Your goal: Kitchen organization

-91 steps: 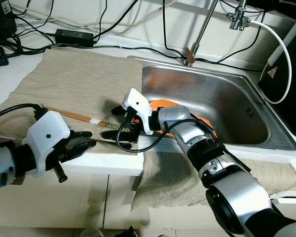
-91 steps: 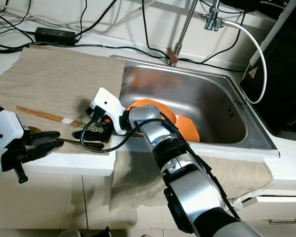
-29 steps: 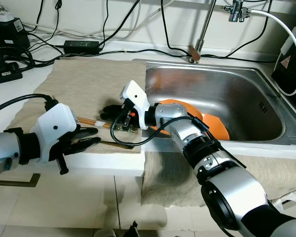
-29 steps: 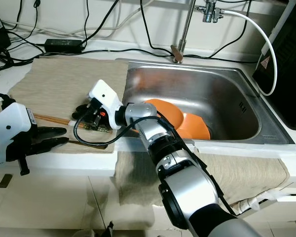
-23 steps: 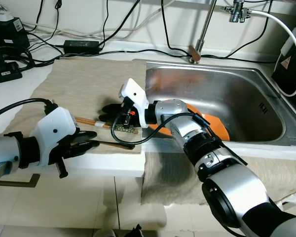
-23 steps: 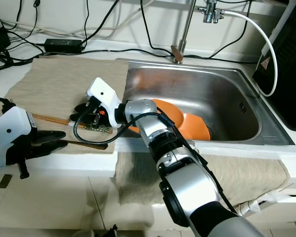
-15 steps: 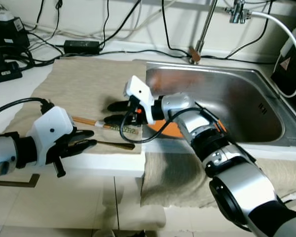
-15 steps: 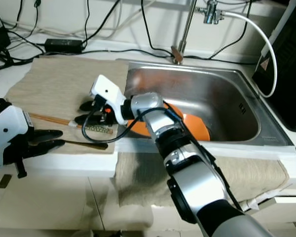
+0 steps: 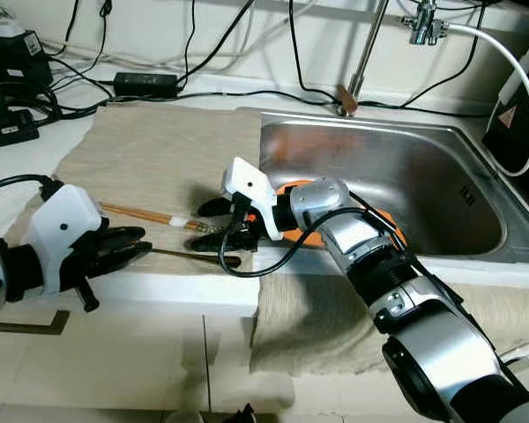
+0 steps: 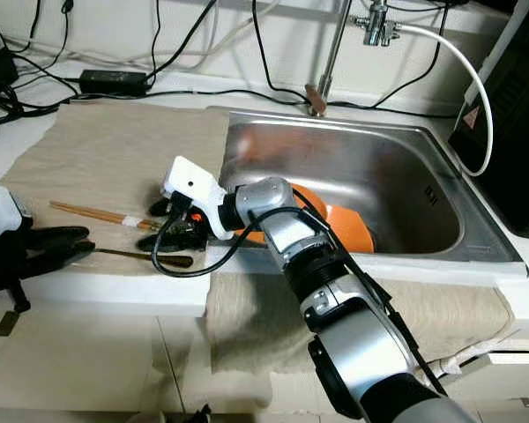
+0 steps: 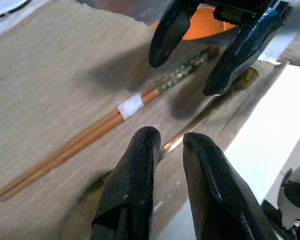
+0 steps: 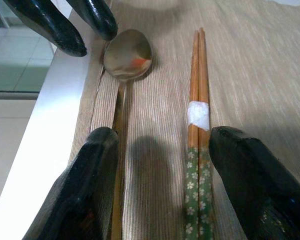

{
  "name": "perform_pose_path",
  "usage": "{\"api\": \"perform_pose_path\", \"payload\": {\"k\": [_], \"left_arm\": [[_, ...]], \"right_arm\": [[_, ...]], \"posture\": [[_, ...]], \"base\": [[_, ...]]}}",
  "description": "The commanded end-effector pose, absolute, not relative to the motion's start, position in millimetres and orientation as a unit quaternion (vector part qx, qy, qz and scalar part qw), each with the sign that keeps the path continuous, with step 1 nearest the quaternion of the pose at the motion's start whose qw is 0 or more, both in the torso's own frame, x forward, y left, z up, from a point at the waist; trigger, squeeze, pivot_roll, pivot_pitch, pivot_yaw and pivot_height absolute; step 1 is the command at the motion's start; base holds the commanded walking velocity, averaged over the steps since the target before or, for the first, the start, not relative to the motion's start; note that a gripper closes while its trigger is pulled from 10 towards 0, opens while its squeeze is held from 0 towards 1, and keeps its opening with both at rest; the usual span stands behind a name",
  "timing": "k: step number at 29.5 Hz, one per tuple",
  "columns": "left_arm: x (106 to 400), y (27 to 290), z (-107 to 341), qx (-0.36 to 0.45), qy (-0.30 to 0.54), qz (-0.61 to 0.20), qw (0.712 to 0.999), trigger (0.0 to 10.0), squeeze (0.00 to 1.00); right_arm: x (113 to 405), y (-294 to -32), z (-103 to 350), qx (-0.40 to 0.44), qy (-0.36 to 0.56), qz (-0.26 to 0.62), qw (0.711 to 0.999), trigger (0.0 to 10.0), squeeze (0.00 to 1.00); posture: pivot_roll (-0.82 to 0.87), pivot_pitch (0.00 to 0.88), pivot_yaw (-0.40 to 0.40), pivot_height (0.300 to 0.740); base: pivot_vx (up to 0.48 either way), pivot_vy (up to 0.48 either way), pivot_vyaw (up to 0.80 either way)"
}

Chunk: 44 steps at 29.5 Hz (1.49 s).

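Note:
A pair of wooden chopsticks (image 9: 141, 214) with a white tape band and green patterned ends lies on the beige cloth mat (image 9: 159, 150) left of the sink. A slim gold spoon (image 9: 189, 256) lies beside them, nearer the counter's front edge. My right gripper (image 9: 207, 226) is open and low over the mat, one finger on each side of the chopsticks' green ends and the spoon handle (image 12: 117, 150). My left gripper (image 9: 139, 241) hovers at the counter edge by the spoon bowl (image 12: 127, 59), its fingers narrowly parted with nothing held.
Orange dishes (image 9: 375, 225) lie in the steel sink (image 9: 441, 167) to the right, under a faucet (image 9: 363, 53). Black cables and a power adapter (image 9: 145, 84) run along the back of the counter. A beige towel (image 9: 309, 326) hangs over the front edge.
The camera has shifted. My right gripper has risen a little over the mat with its fingers spread wider around the chopsticks' ends. Chopsticks and spoon lie as before.

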State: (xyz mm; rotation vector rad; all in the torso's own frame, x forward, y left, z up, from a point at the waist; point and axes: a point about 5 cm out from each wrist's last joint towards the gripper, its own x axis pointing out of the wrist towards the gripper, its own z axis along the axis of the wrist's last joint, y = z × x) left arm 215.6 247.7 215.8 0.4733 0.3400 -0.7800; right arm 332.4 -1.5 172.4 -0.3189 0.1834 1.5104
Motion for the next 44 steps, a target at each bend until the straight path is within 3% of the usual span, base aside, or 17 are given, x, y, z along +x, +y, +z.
{"api": "perform_pose_path", "payload": {"k": [1, 13, 14, 15, 16, 17, 18, 40, 44], "left_arm": [[215, 248, 220, 0.232, 0.156, -0.380, 0.882, 10.0, 0.00], [214, 245, 219, 0.232, 0.153, -0.391, 0.877, 10.0, 0.00], [213, 244, 219, 0.232, 0.154, -0.393, 0.876, 10.0, 0.00], [213, 244, 219, 0.232, 0.155, -0.394, 0.875, 10.0, 0.00], [213, 244, 219, 0.233, 0.155, -0.395, 0.875, 10.0, 0.00], [213, 244, 219, 0.233, 0.155, -0.396, 0.875, 10.0, 0.00], [213, 243, 219, 0.234, 0.156, -0.396, 0.874, 10.0, 0.00], [215, 240, 216, 0.238, 0.161, -0.402, 0.869, 10.0, 0.00], [215, 240, 215, 0.239, 0.161, -0.403, 0.869, 10.0, 0.00]], "right_arm": [[335, -5, 173, -0.154, 0.084, 0.673, 0.718, 10.0, 0.00], [337, -9, 154, -0.151, 0.120, 0.652, 0.733, 10.0, 0.00], [337, -10, 151, -0.149, 0.127, 0.652, 0.732, 8.3, 0.00], [337, -10, 150, -0.147, 0.131, 0.653, 0.731, 3.8, 0.00], [337, -11, 149, -0.147, 0.133, 0.654, 0.731, 3.8, 0.00], [337, -11, 149, -0.146, 0.134, 0.653, 0.731, 1.0, 0.00], [337, -11, 149, -0.146, 0.134, 0.653, 0.731, 0.0, 0.00], [339, -13, 144, -0.143, 0.135, 0.644, 0.740, 0.0, 0.00], [343, -12, 152, -0.127, 0.109, 0.637, 0.752, 0.0, 0.00]], "posture": [[0.11, 0.000, -0.086, 0.740], [0.11, 0.000, -0.086, 0.740], [0.11, 0.000, -0.086, 0.740], [0.11, 0.000, -0.086, 0.740], [0.11, 0.000, -0.086, 0.740], [0.11, 0.000, -0.086, 0.740], [0.11, 0.000, -0.086, 0.740], [0.11, 0.000, -0.084, 0.740], [0.11, 0.000, -0.082, 0.740]], "base": [[0.000, 0.000, 0.00], [0.000, 0.000, 0.00], [0.000, 0.000, 0.00], [0.000, 0.000, 0.00], [0.000, 0.000, 0.00], [0.000, 0.000, 0.00], [0.000, 0.000, 0.00], [0.000, 0.000, 0.00], [0.000, 0.000, 0.00]]}}
